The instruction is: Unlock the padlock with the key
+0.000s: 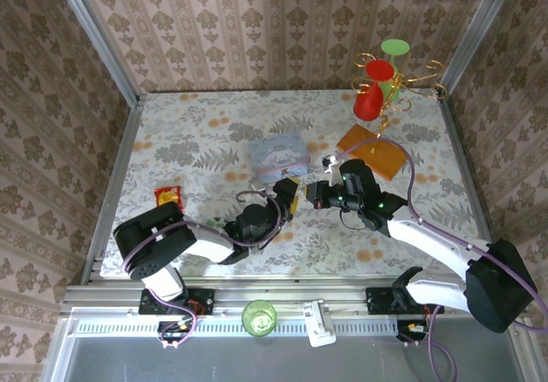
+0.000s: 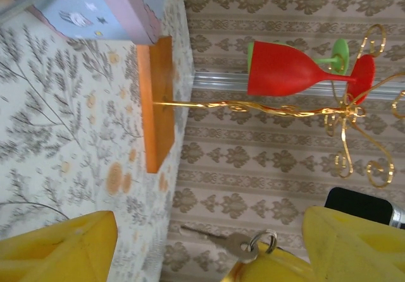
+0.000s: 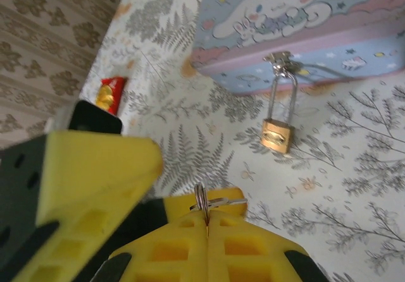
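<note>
- Padlock [image 3: 277,135]: brass body just in front of the pale blue cartoon tin [image 3: 297,35], with its thin shackle through the tin's clasp. The keyhole is too small to make out. In the top view the arms cover it.
- Key [image 2: 235,245]: the blade and part of the bow stick out sideways in the left wrist view. The rest is buried between yellow pads, and the right wrist view shows little more than its split ring [image 3: 201,198].
- Right gripper [image 3: 207,217]: jaws together, clamped on the key. The arm reaches diagonally from the near right corner and its wrist points at the tin's front.
- Left gripper [image 1: 289,193]: jaws wide apart and holding nothing, just beside the right gripper. One yellow finger [image 3: 95,187] crowds the right wrist view. The arm lies low across the near side.
- Surface [image 1: 188,134]: a bare floral stretch lies between the key and the padlock.
- Snack packet [image 3: 111,93]: well apart, to the left.
- Goblet stand, orange base [image 1: 372,151]: near the tin's right end, by the far right corner.
</note>
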Controlling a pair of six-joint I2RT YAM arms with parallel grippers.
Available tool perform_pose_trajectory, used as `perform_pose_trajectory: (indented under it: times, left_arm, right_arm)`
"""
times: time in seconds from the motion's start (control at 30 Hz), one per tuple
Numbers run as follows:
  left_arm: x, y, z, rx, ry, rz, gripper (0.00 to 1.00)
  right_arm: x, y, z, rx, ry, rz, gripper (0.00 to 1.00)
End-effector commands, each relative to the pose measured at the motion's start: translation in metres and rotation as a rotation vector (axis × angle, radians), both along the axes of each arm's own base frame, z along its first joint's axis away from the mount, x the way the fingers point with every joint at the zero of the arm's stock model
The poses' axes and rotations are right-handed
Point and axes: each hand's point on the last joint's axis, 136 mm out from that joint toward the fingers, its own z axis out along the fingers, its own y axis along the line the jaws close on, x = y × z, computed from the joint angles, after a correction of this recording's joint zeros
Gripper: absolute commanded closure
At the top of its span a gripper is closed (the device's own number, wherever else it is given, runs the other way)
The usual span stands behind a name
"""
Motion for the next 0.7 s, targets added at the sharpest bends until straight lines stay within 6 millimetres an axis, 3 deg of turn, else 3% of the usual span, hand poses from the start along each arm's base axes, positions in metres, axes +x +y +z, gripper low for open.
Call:
perform_pose_trajectory:
  times: [0.0,0.1,0.27,0.67]
  left_arm:
    - [0.007,0.008,0.035,-0.135,-0.031,0.086,0.23]
    - [0.008,0.014,0.036,-0.168,-0.012,0.105,0.21]
    - [0.005,0.007,0.039,-0.196,0.006,0.076,0.2]
    - [0.01,0.007,0.054,-0.217,-0.022,0.088,0.19]
  right_arm:
    - [0.01,0.01,0.035,0.11,-0.058,-0.004,1.0]
    - [0.011,0.012,0.04,0.148,-0.068,-0.008,1.0]
    - [0.011,0.017,0.042,0.203,-0.072,-0.001,1.0]
    - [0.011,0.027,0.024,0.223,-0.047,0.004,1.0]
